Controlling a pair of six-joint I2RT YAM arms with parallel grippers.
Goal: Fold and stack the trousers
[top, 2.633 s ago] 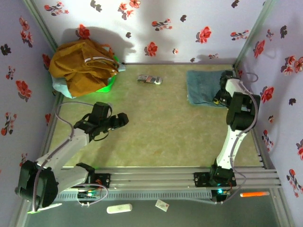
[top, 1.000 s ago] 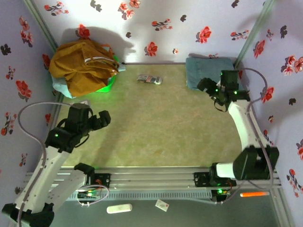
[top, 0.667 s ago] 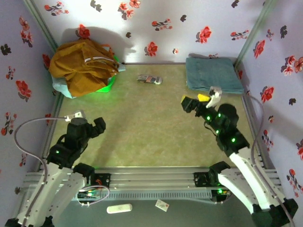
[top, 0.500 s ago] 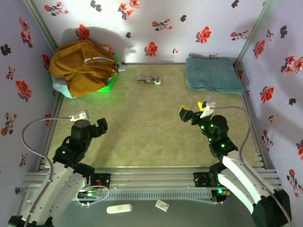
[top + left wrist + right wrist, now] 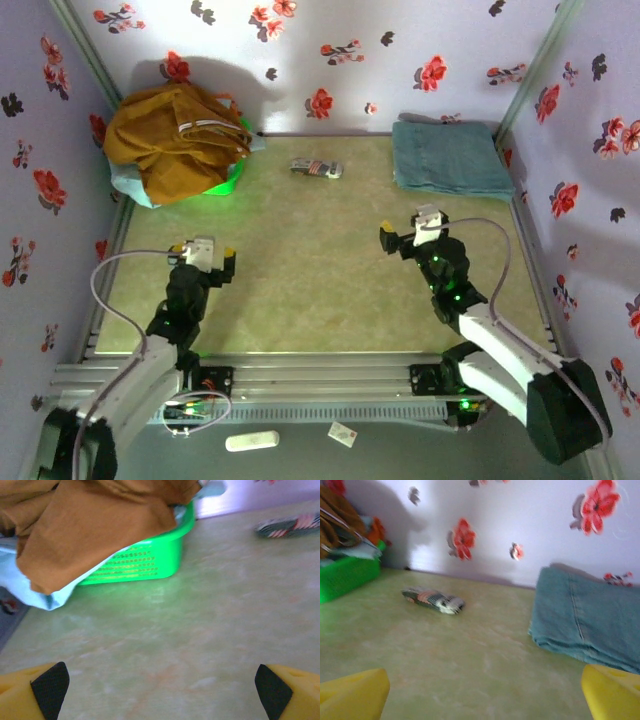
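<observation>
You have the folded jeans at the far-right wall, green basket of mustard cloth far left, striped bundle between. Left gripper and right gripper gape over bare tabletop.

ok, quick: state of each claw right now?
Left claw: open, holding nothing.
Right claw: open, holding nothing.
</observation>
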